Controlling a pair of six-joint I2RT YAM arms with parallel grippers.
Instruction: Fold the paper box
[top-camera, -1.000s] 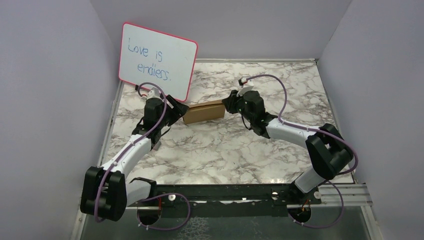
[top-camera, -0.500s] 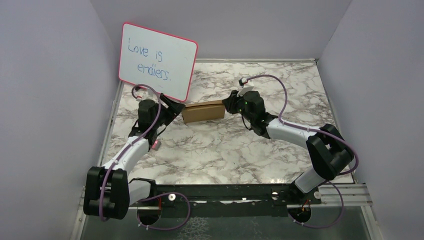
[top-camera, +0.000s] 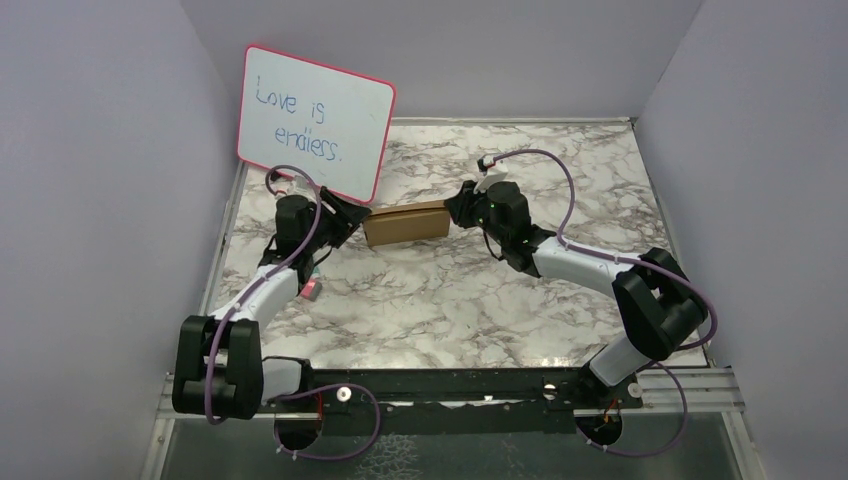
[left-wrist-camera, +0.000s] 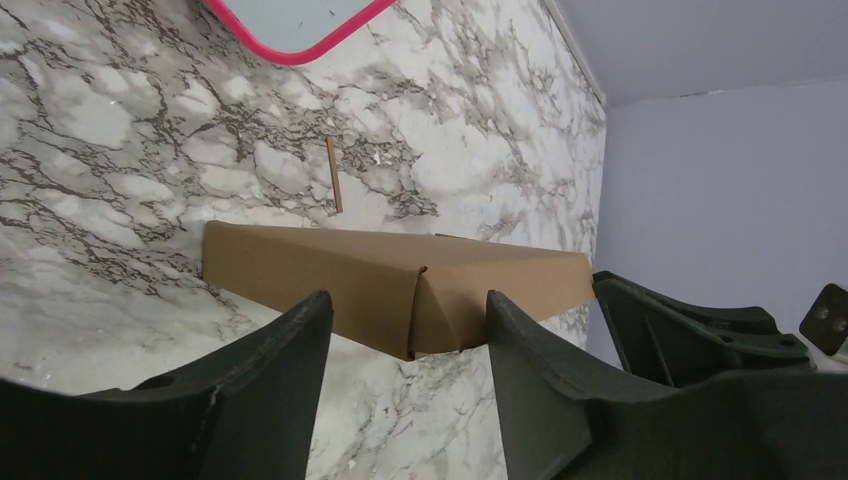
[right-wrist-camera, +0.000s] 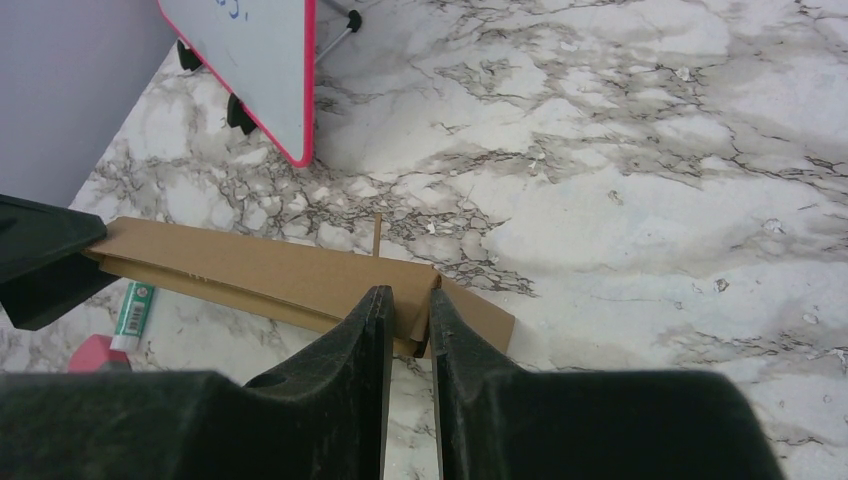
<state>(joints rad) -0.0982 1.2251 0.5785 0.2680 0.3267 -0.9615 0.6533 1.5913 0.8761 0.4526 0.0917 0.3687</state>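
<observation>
- At the far left we see the pink-framed whiteboard (top-camera: 315, 120), which stands on the marble table (top-camera: 450, 300).
- The left gripper (left-wrist-camera: 405, 303) is closing: its fingers stand partly apart just before the left end of the paper box (top-camera: 405, 223).
- The paper box lies on the far middle of the table, between both grippers.
- The right gripper (right-wrist-camera: 405, 295) is clenched on a thin wall at the right end of the paper box.
</observation>
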